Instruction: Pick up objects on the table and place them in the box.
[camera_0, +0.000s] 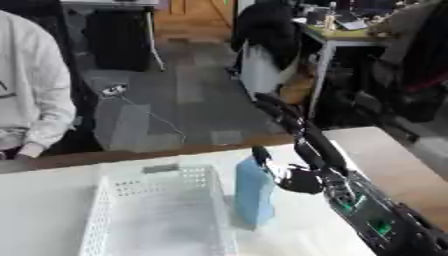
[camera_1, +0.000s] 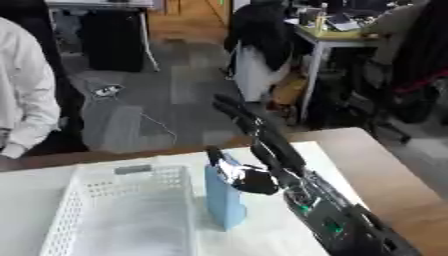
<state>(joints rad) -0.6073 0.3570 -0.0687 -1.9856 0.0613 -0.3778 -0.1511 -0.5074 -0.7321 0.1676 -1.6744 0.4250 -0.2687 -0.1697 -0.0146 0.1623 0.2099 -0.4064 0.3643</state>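
A light blue upright pack (camera_0: 255, 195) stands on the white table just outside the right wall of a white perforated basket (camera_0: 98, 210). My right hand (camera_0: 304, 179) comes in from the lower right and sits beside the pack's upper right corner. Its fingers (camera_0: 284, 117) stretch straight up and away, past the table's far edge. The thumb (camera_0: 261, 153) lies at the pack's top. The hand is open; I cannot tell whether the palm touches the pack. Nothing shows inside the basket. My left hand shows in neither view.
The white sheet (camera_1: 26, 195) covers most of the table; bare brown wood (camera_1: 394, 175) shows along the right side. A person in a white sleeve (camera_0: 35, 95) sits at the far left edge. A desk (camera_0: 337, 37) and chairs stand beyond the table.
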